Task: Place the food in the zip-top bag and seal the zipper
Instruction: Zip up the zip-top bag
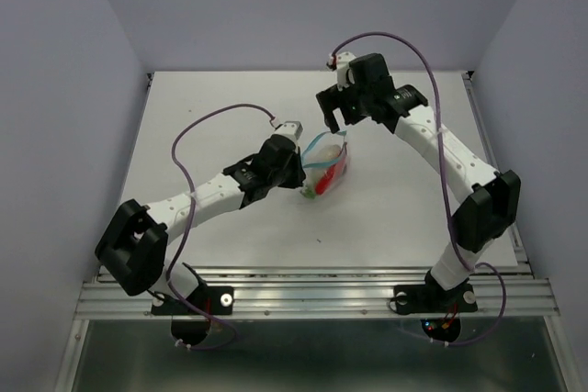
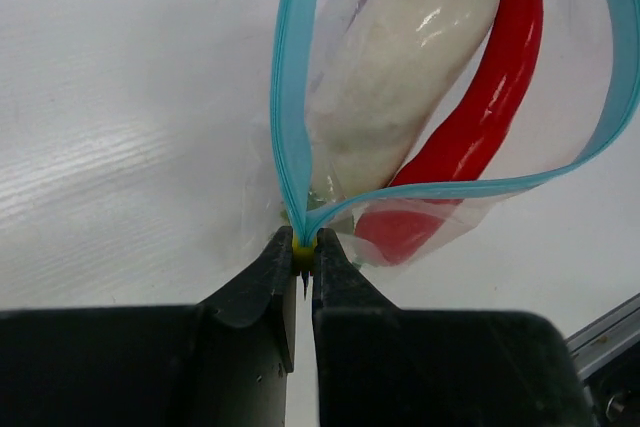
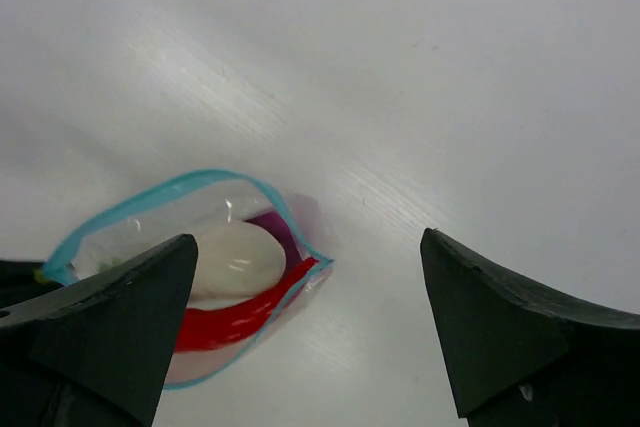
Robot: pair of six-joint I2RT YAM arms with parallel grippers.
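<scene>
The zip-top bag (image 1: 328, 164) stands on the white table with its mouth gaping open. In the left wrist view my left gripper (image 2: 303, 253) is shut on one end of the light-blue zipper (image 2: 285, 97), where a small yellow piece shows between the fingertips. Inside the bag lie the white radish (image 2: 410, 67) and the red chili (image 2: 480, 127). The right wrist view also shows a purple onion (image 3: 280, 232) behind the radish (image 3: 235, 262). My right gripper (image 3: 308, 237) hangs open above the bag's far end, touching nothing. From above, the left gripper (image 1: 301, 174) meets the bag's left side, and the right gripper (image 1: 336, 124) sits just beyond it.
The white table (image 1: 413, 218) is walled in by pale panels at the back and both sides. A metal rail (image 1: 312, 296) runs along the near edge, where both arm bases are bolted.
</scene>
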